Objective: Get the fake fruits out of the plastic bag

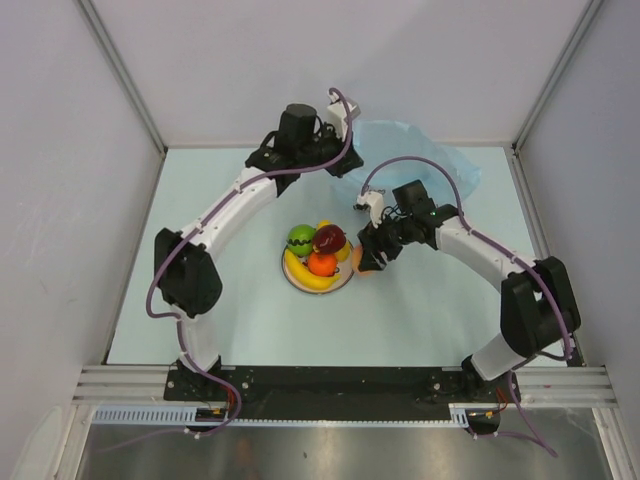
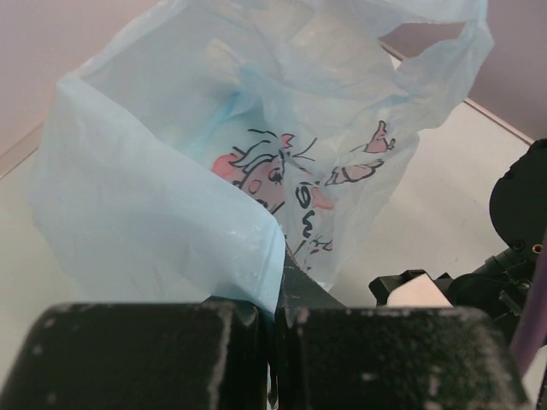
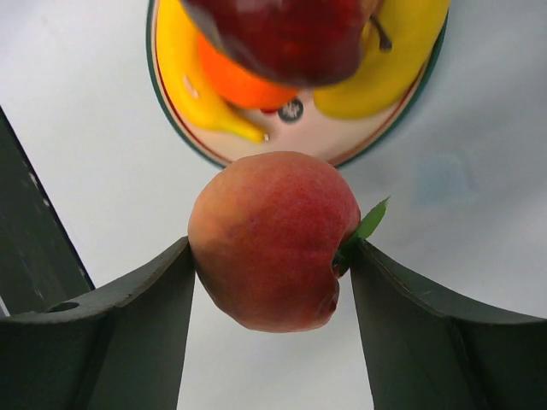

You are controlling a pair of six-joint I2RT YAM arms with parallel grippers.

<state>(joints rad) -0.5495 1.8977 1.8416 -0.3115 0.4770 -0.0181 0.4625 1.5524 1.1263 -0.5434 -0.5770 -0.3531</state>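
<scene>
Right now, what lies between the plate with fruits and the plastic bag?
The right gripper, holding the peach-coloured fruit, and its wrist lie between the plate and the plastic bag; the top view shows it.

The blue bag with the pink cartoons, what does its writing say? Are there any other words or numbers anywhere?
Thin see-through light-blue plastic bag: dark curly lettering beside the pink cartoon figures, too creased to read.
Round white plate: a small dark round mark, too blurred to read.
Peach-coloured plastic fruit and the other fruits: no writing shows.
</scene>
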